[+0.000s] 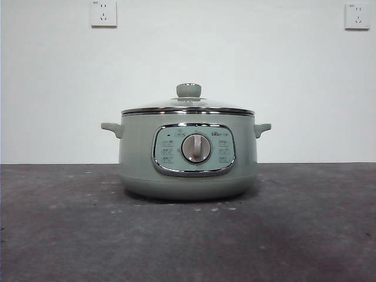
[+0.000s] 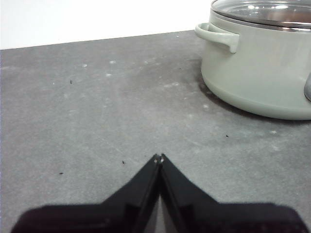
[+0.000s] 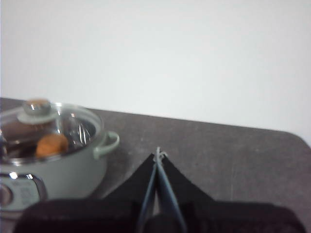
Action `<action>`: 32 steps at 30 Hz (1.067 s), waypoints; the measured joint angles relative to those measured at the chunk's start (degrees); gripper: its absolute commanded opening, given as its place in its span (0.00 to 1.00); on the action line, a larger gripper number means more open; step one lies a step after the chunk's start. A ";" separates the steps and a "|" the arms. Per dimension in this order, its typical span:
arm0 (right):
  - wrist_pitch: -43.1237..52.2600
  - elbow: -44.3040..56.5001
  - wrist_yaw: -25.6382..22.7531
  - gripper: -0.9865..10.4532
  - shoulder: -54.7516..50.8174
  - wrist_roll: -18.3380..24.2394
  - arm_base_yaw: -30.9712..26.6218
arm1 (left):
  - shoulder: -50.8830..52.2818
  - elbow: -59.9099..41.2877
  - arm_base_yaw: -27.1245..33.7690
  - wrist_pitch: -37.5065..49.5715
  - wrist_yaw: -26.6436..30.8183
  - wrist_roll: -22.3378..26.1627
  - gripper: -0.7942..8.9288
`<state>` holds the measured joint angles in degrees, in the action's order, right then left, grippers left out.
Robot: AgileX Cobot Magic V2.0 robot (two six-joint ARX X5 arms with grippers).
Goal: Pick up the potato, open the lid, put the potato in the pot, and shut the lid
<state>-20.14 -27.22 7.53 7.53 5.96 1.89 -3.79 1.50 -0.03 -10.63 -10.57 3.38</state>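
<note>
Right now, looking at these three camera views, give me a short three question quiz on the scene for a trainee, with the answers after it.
1. True or false: the lid sits closed on the pot.
2. Where is the potato? A) on the table beside the pot; B) inside the pot, seen through the glass lid; C) in the right gripper.
3. Fill in: both the left gripper and the right gripper have their jaws ____ and hold nothing.

Key:
1. True. The lid's rim rests on the pot all round.
2. B. The right wrist view shows it under the glass.
3. Shut. Each pair of tips meets, away from the pot.
</note>
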 measured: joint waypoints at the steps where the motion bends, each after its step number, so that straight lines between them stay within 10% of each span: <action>1: 2.10 3.21 0.00 0.09 -1.11 0.00 0.00 | 0.00 0.00 0.00 0.00 0.00 0.00 0.08; 12: 9.64 22.29 -2.27 0.09 -6.86 0.02 0.00 | 0.00 0.00 0.00 0.00 0.00 0.00 0.08; 32: 9.51 25.81 -3.02 0.09 -6.93 0.04 0.00 | 0.00 0.00 0.00 0.00 0.00 0.00 0.08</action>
<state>-10.63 -1.41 4.51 0.60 6.00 1.89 -3.79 1.50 -0.03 -10.63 -10.57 3.38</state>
